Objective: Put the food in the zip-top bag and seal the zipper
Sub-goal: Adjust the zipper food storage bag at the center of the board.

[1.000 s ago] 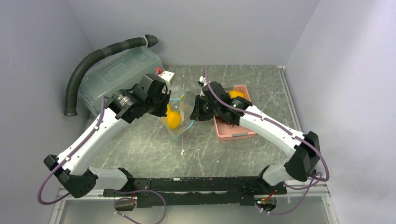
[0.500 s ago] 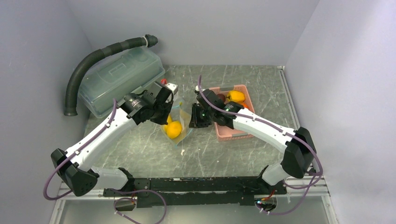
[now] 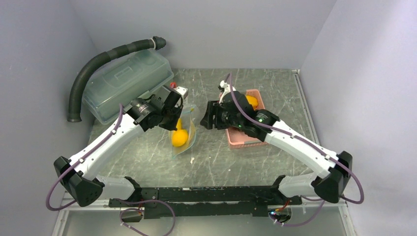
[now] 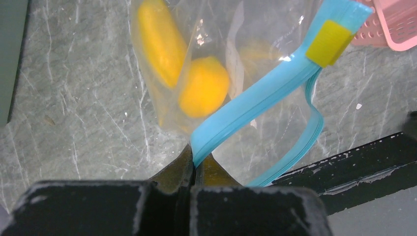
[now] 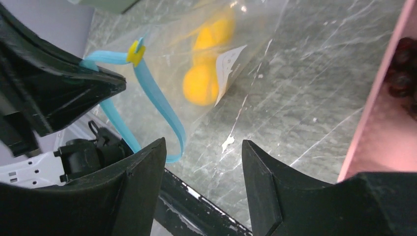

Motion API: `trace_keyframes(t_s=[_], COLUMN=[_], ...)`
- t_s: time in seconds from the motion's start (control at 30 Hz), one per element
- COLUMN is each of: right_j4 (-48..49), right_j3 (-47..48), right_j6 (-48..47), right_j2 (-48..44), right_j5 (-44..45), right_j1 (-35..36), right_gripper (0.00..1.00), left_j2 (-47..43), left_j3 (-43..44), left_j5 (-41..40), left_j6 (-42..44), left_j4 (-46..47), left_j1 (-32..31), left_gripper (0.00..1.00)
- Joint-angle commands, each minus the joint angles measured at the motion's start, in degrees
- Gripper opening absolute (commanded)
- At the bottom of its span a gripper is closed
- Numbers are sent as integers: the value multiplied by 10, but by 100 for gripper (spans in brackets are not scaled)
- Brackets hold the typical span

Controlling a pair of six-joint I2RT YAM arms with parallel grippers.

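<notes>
The zip-top bag [image 3: 185,132] is held up between the two arms, over the grey table [image 3: 147,152]. It is gripped by the left gripper [image 4: 195,162], whose jaws are pressed together on the blue zipper [image 4: 255,98] at one end of the bag's mouth. From that end the zipper is seen to split into two strips. One runs straight to a little yellow slider [image 4: 329,43] and the other bends away in a loop, so the mouth is partly open. Two yellow-orange fruits [image 4: 204,86] are seen inside the bag, one long and one rounder, touching each other. Whether the bag's bottom is resting on the table cannot be told.

The right gripper [image 5: 202,147] is seen just beside the bag, on the side of the pink basket [image 3: 246,141]. Its jaws are spread apart and nothing is held between them. The bag is not touched by it.

More food is seen in the pink basket. An orange fruit [image 3: 251,101] is at the far end, and dark purple grapes [image 5: 403,69] are by the basket's wall. A big grey-green box [image 3: 125,81] with a lid is set at the back left, and a black hose [image 3: 93,69] is curved over it.
</notes>
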Motion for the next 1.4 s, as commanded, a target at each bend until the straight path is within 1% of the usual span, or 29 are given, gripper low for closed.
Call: trace_keyframes(t_s=[0.0, 0.13, 0.27, 0.5, 0.67, 0.77, 0.8, 0.87, 0.93, 1.03, 1.23, 1.37], right_j4=[-26, -83, -125, -143, -140, -132, -133, -130, -130, -119, -21, 18], right_j3=[26, 39, 40, 23, 22, 20, 19, 15, 11, 9, -15, -4], right_j6=[-14, -25, -34, -50, -53, -55, -56, -59, -59, -61, -83, -97], right_j2=[-49, -68, -70, -60, -41, -31, -27, -16, -3, 7, -44, -49], right_j5=[88, 180, 222, 238, 228, 223, 227, 238, 240, 214, 69, -18], right_j1=[2, -3, -24, -89, -105, -109, -112, -126, -143, -152, -150, -143], right_gripper=[62, 62, 62, 64, 67, 68, 70, 72, 73, 73, 74, 74], left_j2=[4, 6, 13, 19, 29, 35, 35, 33, 28, 18, 12, 12], left_j3=[23, 26, 40, 41, 23, 16, 15, 10, 0, -21, -50, -60], left_j5=[-12, -16, -10, -1, -4, 15, 23, 34, 41, 46, 54, 78], left_j6=[12, 21, 35, 57, 57, 54, 54, 54, 55, 59, 63, 65], left_j4=[26, 32, 31, 47, 69, 82, 86, 96, 108, 121, 133, 142], left_j1=[2, 2, 2, 3, 5, 23, 31, 42, 48, 53, 57, 61], left_gripper=[0, 0, 0, 0, 0, 0, 0, 0, 0, 0, 0, 0])
